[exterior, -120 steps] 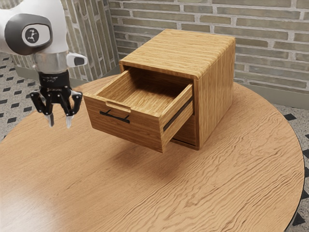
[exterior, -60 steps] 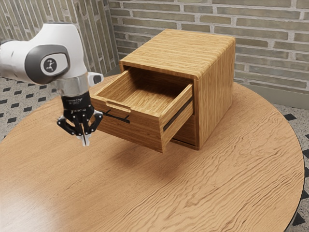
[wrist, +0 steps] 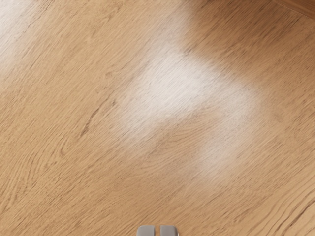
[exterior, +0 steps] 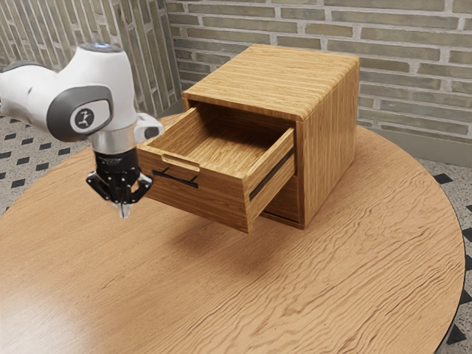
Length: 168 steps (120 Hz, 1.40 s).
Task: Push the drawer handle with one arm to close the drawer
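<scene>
Drawer [exterior: 210, 199] sticking out of cabinet [exterior: 330, 140], by far edge of table [exterior: 332, 295]. Gripper [exterior: 124, 212] closed, empty, apart from handle [exterior: 175, 179]. Likely approach step; next: line up, push handle inward.

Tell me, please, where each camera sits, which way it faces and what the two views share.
Exterior view: beside the arm and above the round table, facing down across it toward the cabinet with its open drawer and the brick wall behind; the arm enters from this view's left, ending in the gripper.
Wrist view: on the arm's hand, facing down at the tabletop, with the fingertips at its lower edge.
Shared: tabletop and fingertips; the dark wooden edge in the wrist view's corner is probably the drawer's.
</scene>
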### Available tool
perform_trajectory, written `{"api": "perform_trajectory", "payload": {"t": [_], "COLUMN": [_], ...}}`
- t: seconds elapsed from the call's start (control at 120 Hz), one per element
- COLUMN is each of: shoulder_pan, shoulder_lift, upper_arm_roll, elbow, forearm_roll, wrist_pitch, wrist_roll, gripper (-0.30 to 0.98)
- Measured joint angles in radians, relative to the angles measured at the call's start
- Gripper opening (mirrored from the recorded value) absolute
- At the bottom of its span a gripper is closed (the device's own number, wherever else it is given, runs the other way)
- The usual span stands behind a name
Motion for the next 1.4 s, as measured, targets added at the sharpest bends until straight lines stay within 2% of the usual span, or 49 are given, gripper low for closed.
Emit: {"api": "perform_trajectory", "payload": {"t": [0.233,0.375,0.5,0.833,1.4], "shoulder_pan": [-0.018,-0.021,-0.019,-0.007,-0.014], "shoulder_lift": [-0.006,-0.082,-0.084,0.017,0.166], "upper_arm_roll": [-0.023,-0.065,-0.070,-0.065,-0.065], "elbow": [-0.043,-0.101,-0.100,-0.047,0.127], "forearm_roll": [0.031,0.035,0.035,0.035,0.043], "wrist_pitch": [0.162,0.254,0.302,0.399,0.426], "wrist_roll": [0.243,0.335,0.396,0.504,0.606], "gripper": [-0.10,-0.10,-0.10,-0.10,-0.10]}}
